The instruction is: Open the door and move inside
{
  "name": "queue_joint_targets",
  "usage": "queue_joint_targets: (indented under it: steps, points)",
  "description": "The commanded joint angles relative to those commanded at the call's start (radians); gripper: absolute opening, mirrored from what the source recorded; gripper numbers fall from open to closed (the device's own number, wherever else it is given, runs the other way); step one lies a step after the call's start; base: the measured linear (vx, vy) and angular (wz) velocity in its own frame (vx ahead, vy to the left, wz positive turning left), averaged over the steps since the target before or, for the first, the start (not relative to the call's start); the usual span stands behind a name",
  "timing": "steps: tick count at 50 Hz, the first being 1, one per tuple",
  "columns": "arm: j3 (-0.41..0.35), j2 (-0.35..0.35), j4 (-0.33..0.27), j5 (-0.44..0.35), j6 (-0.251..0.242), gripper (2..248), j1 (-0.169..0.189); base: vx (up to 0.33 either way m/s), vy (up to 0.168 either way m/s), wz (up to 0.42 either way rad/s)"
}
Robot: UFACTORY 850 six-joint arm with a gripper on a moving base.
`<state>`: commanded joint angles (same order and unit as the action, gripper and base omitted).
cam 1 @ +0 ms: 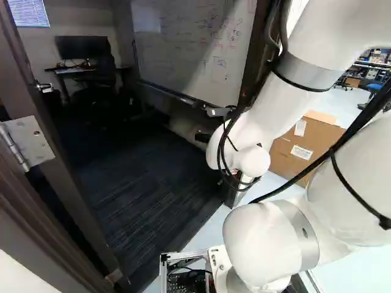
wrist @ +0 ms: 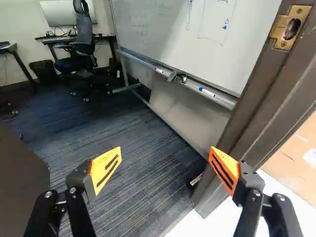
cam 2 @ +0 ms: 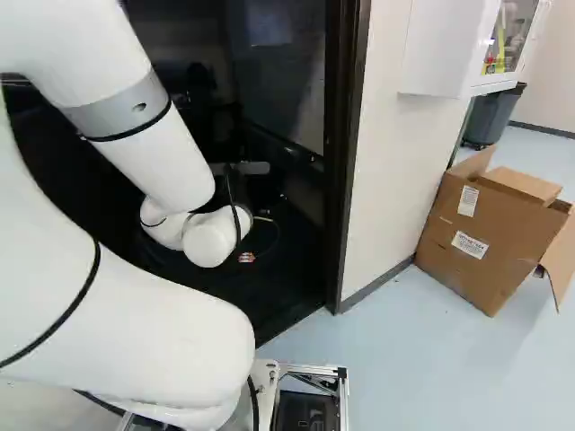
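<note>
The tall brown door frame [wrist: 266, 113] stands open, its dark brown door [cam 1: 24, 97] swung inward at its hinge side. Beyond the frame is a metal-rimmed whiteboard [wrist: 148, 29]. Near the frame, the black gripper [cam 1: 202, 137] spreads its orange-padded fingers [wrist: 106, 167] wide. The frame bears a brass strike plate [wrist: 282, 35].

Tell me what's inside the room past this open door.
Dark carpet, a whiteboard, an office chair and a desk with a monitor. Anything behind the whiteboard or the open door is covered.
</note>
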<state>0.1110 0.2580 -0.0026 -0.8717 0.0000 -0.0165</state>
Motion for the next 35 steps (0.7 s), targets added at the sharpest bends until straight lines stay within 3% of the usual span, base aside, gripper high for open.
queue_joint_targets:
  steps: [35]
  points:
    - [-0.024, 0.021, 0.003, -0.001, 0.0, 247, 0.017, 0.0, 0.0, 0.0]
